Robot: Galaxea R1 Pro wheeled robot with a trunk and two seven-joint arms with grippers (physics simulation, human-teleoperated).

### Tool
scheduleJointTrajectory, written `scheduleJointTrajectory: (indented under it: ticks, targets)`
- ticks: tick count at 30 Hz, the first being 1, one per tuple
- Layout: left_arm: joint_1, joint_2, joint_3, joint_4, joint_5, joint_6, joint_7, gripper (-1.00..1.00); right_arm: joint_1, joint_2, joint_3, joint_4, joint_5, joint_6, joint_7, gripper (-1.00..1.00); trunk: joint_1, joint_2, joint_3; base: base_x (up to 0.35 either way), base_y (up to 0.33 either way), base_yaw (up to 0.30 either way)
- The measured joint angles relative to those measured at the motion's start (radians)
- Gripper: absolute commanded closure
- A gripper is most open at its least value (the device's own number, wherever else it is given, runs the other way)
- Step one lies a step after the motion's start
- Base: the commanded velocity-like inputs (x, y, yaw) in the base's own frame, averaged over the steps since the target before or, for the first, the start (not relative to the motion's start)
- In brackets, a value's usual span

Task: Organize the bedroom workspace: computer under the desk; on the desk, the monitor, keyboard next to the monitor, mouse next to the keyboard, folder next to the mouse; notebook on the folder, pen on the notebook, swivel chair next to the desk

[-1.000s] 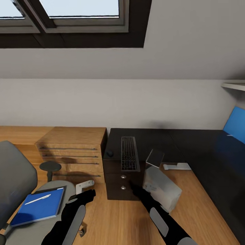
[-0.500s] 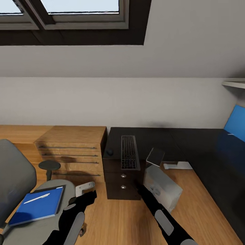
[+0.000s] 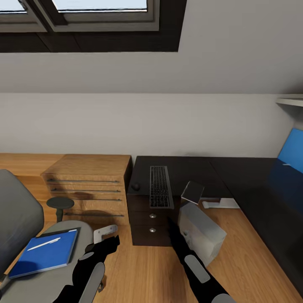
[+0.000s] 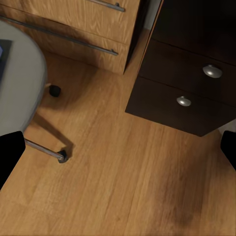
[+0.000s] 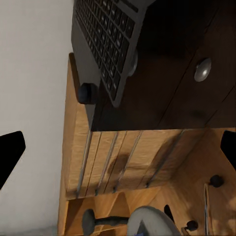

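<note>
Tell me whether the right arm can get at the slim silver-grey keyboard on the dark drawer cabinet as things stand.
Probably yes. The right gripper is open in front of the dark drawer cabinet, just below the slim silver-grey keyboard, with nothing between them.

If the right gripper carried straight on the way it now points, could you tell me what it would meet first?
Most likely the dark drawer cabinet, near its top front edge, where the keyboard overhangs. The right gripper is open and aimed there, though depth is hard to judge.
</note>
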State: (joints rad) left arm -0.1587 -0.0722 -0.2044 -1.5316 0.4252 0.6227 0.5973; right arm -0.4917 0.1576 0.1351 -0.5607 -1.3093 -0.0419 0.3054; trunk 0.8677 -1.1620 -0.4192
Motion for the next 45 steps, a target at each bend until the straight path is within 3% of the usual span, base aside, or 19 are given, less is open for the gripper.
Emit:
scheduleJointTrajectory:
  ticks: [3,10,29,45]
  targets:
    - [0.000,0.000,0.000,0.000,0.000,0.000,0.000,-1.00,0.000,-0.011,0.001,-0.004,-0.022,0.004,0.017,-1.00,0.012,-0.021,-0.009,0.000,0.000,0.000]
    - [0.001,-0.001,-0.002,0.000,0.000,0.000,0.000,-1.00,0.000,-0.043,0.002,-0.006,-0.029,0.003,0.100,-1.00,0.038,-0.070,-0.031,0.000,0.000,0.000]
    - [0.003,-0.002,-0.012,0.004,0.000,-0.001,0.005,-1.00,0.002,-0.044,0.005,-0.027,-0.001,-0.001,0.198,-1.00,0.111,-0.203,-0.091,0.000,0.000,0.000]
    - [0.003,-0.002,-0.015,0.008,0.002,-0.001,0.005,-1.00,0.002,-0.045,0.005,-0.029,0.006,0.001,0.203,-1.00,0.173,-0.315,-0.141,0.000,0.000,0.000]
